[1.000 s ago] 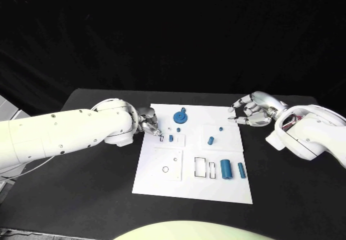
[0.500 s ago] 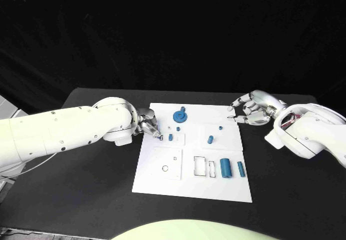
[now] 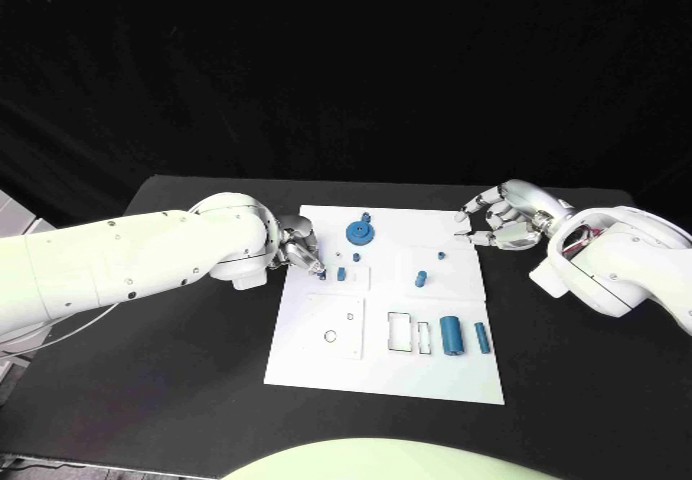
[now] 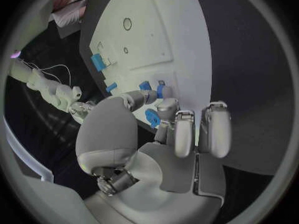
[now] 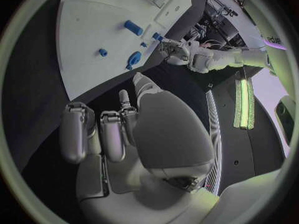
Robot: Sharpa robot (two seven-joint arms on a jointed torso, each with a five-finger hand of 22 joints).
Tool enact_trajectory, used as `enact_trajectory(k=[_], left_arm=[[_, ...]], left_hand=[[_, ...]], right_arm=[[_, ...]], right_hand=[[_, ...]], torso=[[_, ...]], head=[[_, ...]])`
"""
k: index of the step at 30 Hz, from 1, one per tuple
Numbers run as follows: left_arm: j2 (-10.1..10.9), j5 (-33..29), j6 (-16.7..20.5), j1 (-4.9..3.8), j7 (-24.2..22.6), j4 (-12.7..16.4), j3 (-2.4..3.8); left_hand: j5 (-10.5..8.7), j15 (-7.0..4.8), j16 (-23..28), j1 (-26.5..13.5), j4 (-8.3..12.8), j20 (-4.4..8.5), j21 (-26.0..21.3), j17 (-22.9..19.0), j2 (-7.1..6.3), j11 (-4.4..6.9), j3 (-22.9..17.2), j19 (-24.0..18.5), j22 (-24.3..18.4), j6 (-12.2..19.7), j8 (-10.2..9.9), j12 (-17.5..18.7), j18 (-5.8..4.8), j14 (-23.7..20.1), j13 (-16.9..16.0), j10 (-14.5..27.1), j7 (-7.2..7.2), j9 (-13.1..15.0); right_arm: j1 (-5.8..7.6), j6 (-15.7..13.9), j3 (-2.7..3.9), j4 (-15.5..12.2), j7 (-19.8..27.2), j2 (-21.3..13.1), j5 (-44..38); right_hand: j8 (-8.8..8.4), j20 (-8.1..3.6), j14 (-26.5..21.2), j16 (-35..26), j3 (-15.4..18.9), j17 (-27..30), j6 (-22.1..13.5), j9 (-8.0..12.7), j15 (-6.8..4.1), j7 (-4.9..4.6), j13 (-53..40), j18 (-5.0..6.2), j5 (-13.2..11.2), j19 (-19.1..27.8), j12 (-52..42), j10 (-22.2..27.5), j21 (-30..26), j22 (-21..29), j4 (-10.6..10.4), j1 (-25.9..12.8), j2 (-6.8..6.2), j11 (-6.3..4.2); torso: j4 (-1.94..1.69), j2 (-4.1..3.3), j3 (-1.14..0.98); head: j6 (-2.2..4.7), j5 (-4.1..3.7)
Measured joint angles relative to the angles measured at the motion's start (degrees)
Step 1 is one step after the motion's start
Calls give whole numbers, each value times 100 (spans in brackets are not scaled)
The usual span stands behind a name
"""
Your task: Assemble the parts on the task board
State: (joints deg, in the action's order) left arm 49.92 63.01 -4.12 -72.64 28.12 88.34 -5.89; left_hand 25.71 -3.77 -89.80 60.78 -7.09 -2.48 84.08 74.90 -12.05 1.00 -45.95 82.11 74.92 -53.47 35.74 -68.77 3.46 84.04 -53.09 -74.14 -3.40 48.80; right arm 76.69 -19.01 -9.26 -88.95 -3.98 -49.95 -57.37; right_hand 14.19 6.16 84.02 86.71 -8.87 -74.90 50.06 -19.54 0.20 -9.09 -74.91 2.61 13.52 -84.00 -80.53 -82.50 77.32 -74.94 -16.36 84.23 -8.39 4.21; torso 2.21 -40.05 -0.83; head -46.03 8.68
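Note:
The white task board [image 3: 325, 355] lies mid-table. My left hand [image 3: 300, 250] is at its left edge, thumb and a finger pinching a small blue peg [image 3: 320, 273]; the left wrist view shows that peg [image 4: 160, 89] between the fingertips, right over the board [image 4: 156, 40]. A second peg [image 3: 342, 273] stands just beside it. A blue gear [image 3: 361, 235] lies at the far side. Two more small pegs [image 3: 421, 281] [image 3: 441, 257] stand mid-board, and two blue cylinders [image 3: 453, 337] [image 3: 483, 339] lie at the right. My right hand [image 3: 500, 225] hovers off the far right corner, fingers curled on nothing.
Outlined rectangular slots [image 3: 408, 335] and a small round hole [image 3: 330, 339] mark the near half of the board. Black table [image 3: 173, 380] surrounds it on all sides. My left forearm [image 3: 130, 265] lies over the table's left part.
My left hand has edged slightly along the board's left edge with the peg still pinched. The right hand has hardly moved.

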Motion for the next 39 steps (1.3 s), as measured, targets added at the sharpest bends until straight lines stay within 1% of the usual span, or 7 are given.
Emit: enact_trajectory(k=[18, 28, 39], left_arm=[[-6, 19, -71, 1, -14, 22, -1], [-4, 29, -153, -2, 2, 14, 1], [-12, 49, -175, -1, 5, -3, 1]], left_hand=[[0, 0, 0, 0, 1, 0, 0, 1, 0, -1, 0, 0, 0, -12, -16, 3, 1, 0, -4, 0, 11, -3], [-1, 0, 0, 0, 1, 0, 0, 4, 0, -1, 1, 0, 0, -14, -20, 4, 1, 0, -31, 0, 13, -14], [-8, 0, 0, -1, 1, 0, 0, 4, -1, -1, 1, 0, -1, -15, -13, 4, 0, 0, -31, 0, 14, -14]], right_arm=[[-1, 13, 0, 0, -3, -4, 0], [-5, 27, -1, 3, -4, -1, 0], [-8, 33, -1, 2, -5, -3, 0]], right_hand=[[0, 0, 0, 0, -40, -4, 0, 0, 0, 0, 0, 0, 0, 0, 0, 0, 0, 1, 8, 0, 0, 0], [0, 0, 0, 0, -40, -4, 0, 0, 0, 0, 0, 0, 0, 0, 0, 0, 0, 2, 8, 0, 0, 0], [0, 0, 0, 0, -40, -3, 0, 0, 0, 0, 0, 0, 0, 0, 0, 0, 0, 3, 8, 0, 0, 0]], torso=[[-7, 1, 2], [-5, 2, 7], [-4, 1, 3]], head=[[-12, -7], [-17, 13], [-29, 5]])
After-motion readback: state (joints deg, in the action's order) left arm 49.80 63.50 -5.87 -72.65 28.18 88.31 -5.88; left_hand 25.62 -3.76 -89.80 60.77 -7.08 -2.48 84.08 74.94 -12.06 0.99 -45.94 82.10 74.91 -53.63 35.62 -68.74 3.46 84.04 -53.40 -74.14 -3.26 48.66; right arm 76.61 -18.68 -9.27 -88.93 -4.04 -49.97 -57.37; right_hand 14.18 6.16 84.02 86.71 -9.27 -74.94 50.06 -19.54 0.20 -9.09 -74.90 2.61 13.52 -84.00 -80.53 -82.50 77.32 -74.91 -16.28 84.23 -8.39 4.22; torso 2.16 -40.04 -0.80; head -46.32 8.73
